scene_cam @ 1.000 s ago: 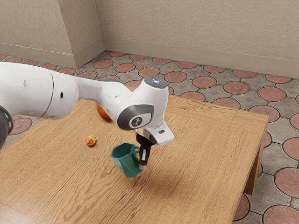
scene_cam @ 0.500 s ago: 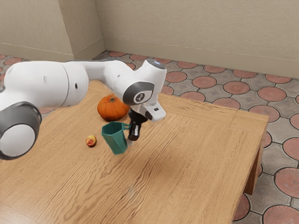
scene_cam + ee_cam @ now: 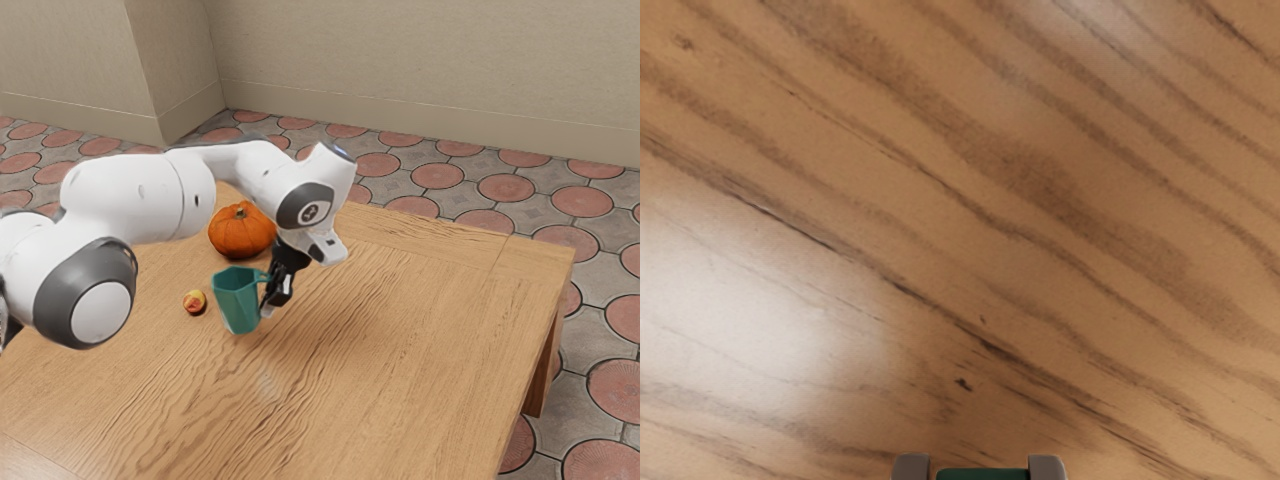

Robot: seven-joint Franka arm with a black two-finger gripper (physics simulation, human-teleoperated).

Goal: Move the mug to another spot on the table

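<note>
Indoors, wood-grain table [image 3: 430,340], red tiled floor [image 3: 480,175], beige walls [image 3: 420,50], claw [image 3: 272,302] gripping green mug [image 3: 236,300].

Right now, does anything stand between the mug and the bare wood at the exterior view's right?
Nothing visible does. The pincer is shut on the mug, and the table toward that side shows bare wood. The pumpkin sits behind the mug, the small fruit at its other side.

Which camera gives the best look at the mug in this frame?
The exterior view: the whole green mug shows, held at its handle by the gripper. The wrist view catches a thin green sliver under the hand.
</note>
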